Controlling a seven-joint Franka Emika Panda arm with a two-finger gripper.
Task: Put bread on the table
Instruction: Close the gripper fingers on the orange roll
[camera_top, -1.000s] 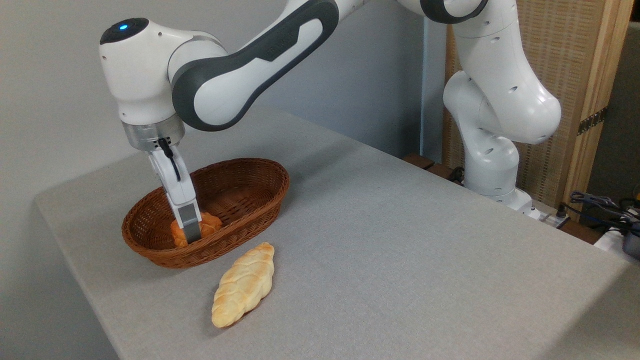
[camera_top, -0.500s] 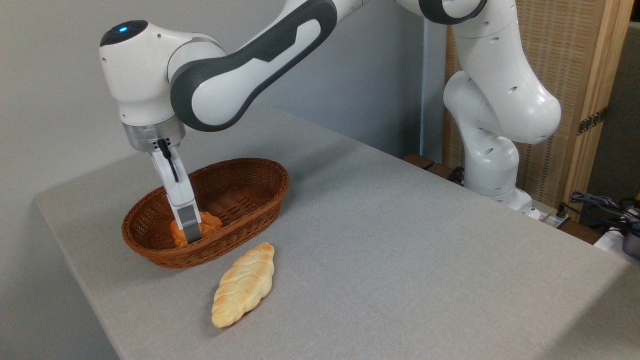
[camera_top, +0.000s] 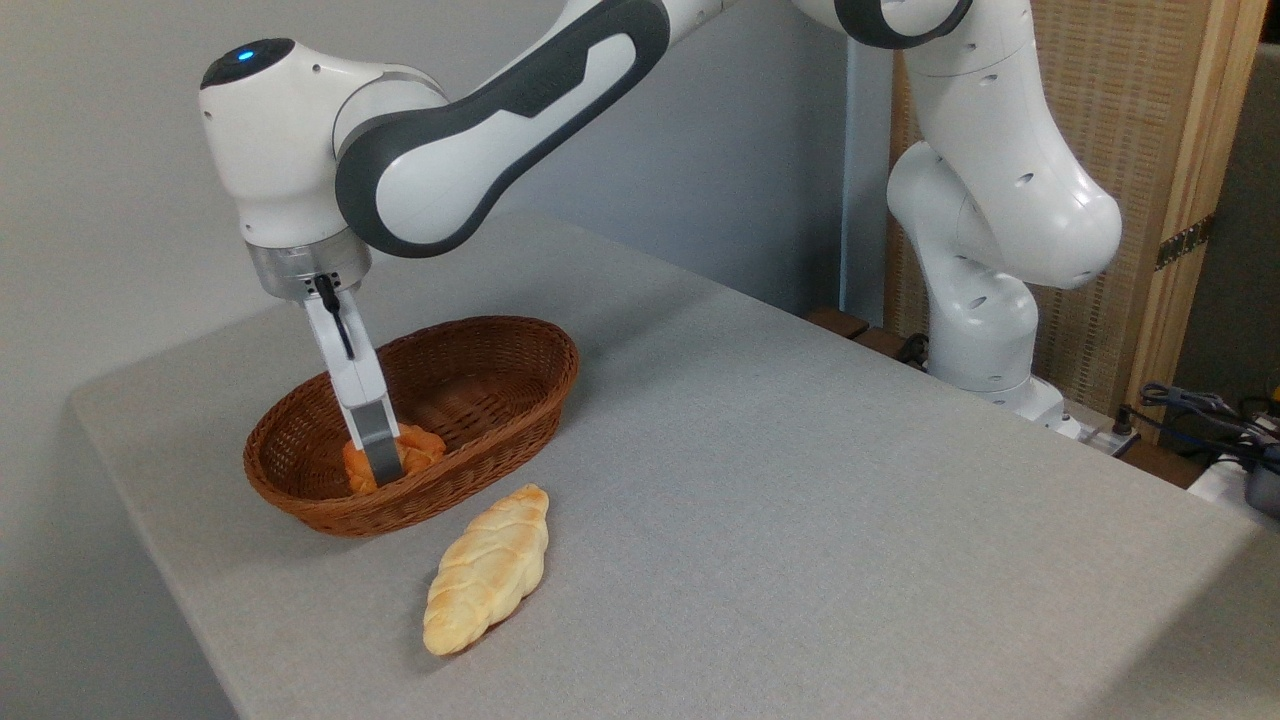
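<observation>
The claw (camera_top: 383, 462) reached down into the basket (camera_top: 520, 400) with its one visible grey finger (camera_top: 381, 452) lying across the front of the bread (camera_top: 418, 452). The far finger was hidden behind the bun, so whether the claw had clenched on it or merely straddled it could not be told. The bread, a small orange-brown knotted bun, sat low in the near-left end of the brown wicker basket, close against the wall, and looked to be resting on the basket floor or barely off it.

Just in front of the basket, a longer pale braided loaf (camera_top: 487, 570) lay on the grey table (camera_top: 800, 480), apart from the rim.

The step in hand looked like the pickup. The next move would call for a firm pinch on the soft bun, a straight lift high enough to clear the wicker rim, then a carry to bare tabletop away from the loaf.
</observation>
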